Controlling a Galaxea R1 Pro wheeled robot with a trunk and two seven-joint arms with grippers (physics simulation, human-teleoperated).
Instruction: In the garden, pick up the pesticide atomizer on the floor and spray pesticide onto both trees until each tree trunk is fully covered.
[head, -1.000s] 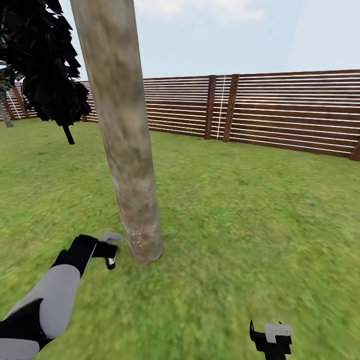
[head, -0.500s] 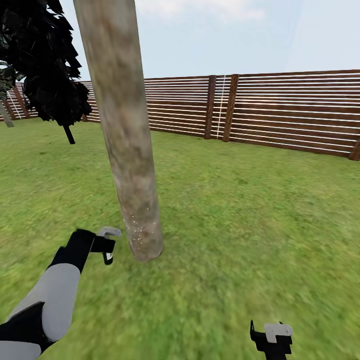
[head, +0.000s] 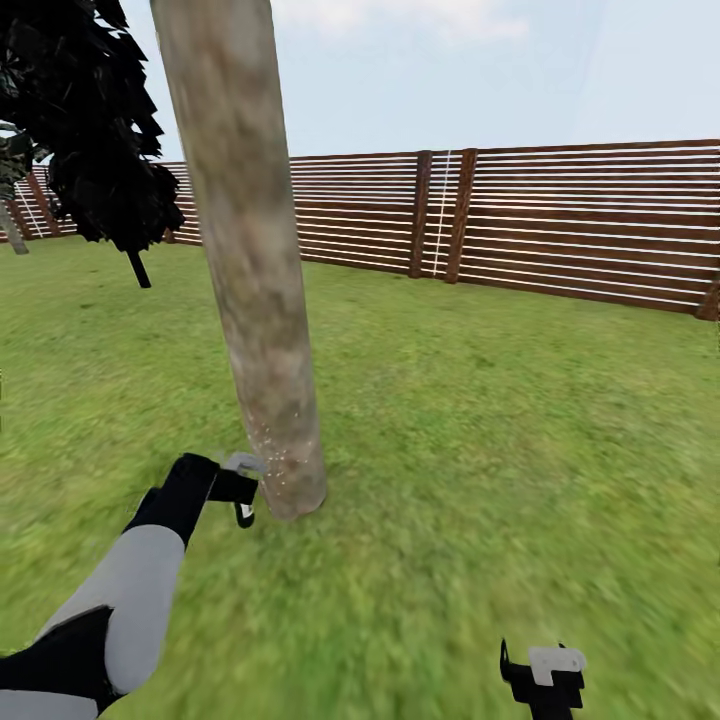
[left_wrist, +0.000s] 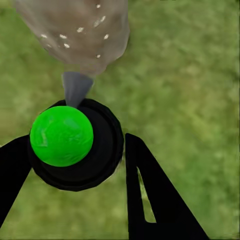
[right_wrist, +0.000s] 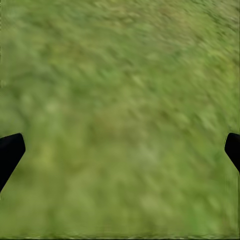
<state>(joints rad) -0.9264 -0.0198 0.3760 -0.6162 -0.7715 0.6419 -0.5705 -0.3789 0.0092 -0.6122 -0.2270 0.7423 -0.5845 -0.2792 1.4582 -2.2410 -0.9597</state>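
- One thick, mottled grey-brown tree trunk (head: 258, 270) is seen on the green grass lawn (head: 500, 420); its foliage is cut off above. One black-leaved thin-stemmed tree (head: 95, 140) and one brown slatted wooden fence (head: 580, 225) are seen behind.
- Tiny white pesticide specks (left_wrist: 80, 30) are dotted on the trunk's base.
- One black atomizer with a green round cap (left_wrist: 62, 136) is clamped in the left gripper (left_wrist: 75, 165); its grey nozzle (left_wrist: 76, 87) is pointed at the trunk, just beside it.
- The right gripper (right_wrist: 120, 150) is spread wide over grass.

black-leaved thin tree (head: 100, 140), pale sky (head: 450, 70)
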